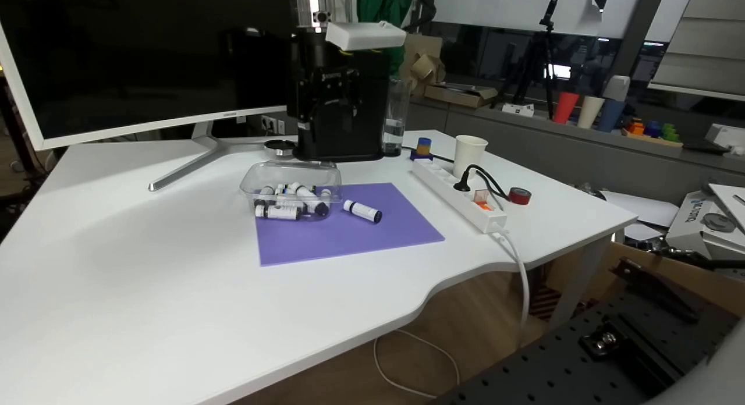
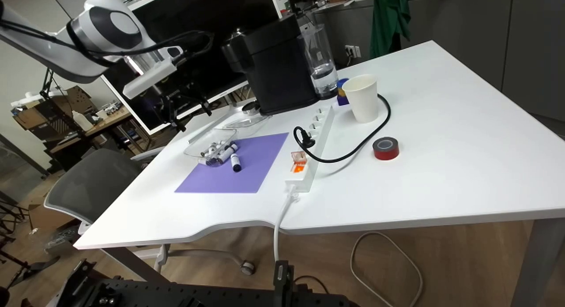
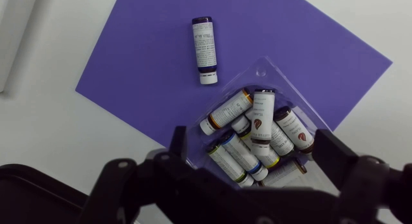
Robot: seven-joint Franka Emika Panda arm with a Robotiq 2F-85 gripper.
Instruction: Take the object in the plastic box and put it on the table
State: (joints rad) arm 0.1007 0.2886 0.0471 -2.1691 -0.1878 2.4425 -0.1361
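Note:
The clear plastic box (image 1: 249,178) sits on the back corner of the purple mat, partly over the white table (image 1: 145,277). It also shows in the other views (image 2: 190,153) (image 3: 307,100). It holds several small white-labelled bottles lying in a heap; one bottle (image 3: 262,116) lies on top of the others. Another such bottle (image 3: 205,48) lies alone on the purple mat (image 3: 138,56), outside the box; it shows in both exterior views (image 1: 362,211) (image 2: 235,162). My gripper (image 3: 252,137) is open and empty above the box. It also shows in an exterior view (image 2: 193,117).
A tall black machine (image 1: 369,120) and a clear cylinder (image 2: 324,75) stand behind the mat. A white power strip (image 1: 454,195) with a black plug lies beside it, near a paper cup (image 1: 468,152) and red tape (image 1: 519,195). A large monitor (image 1: 145,56) stands at the back.

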